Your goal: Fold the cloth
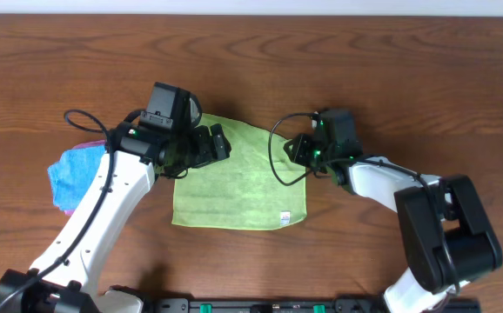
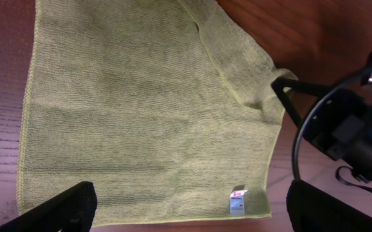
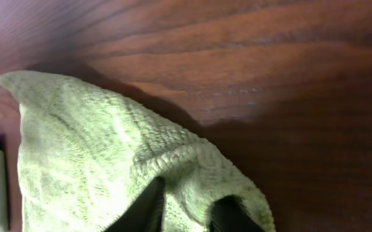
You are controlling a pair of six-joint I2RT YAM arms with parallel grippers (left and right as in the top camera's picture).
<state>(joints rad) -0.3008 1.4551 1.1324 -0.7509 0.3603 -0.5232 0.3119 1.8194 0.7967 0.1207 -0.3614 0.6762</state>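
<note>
Mostly flat lime cloth (image 1: 234, 183) w/ white tag (image 1: 284, 216); R hand (image 3: 189, 193) seemingly pinches corner, L hand (image 1: 219, 144) open.

I'm seeing the cloth (image 1: 238, 183) showing lime green, its tag (image 1: 284, 217) showing white; the table (image 1: 425, 78) is showing reddish-brown wood grain, and the other cloth (image 1: 70, 174) is showing blue.
</note>
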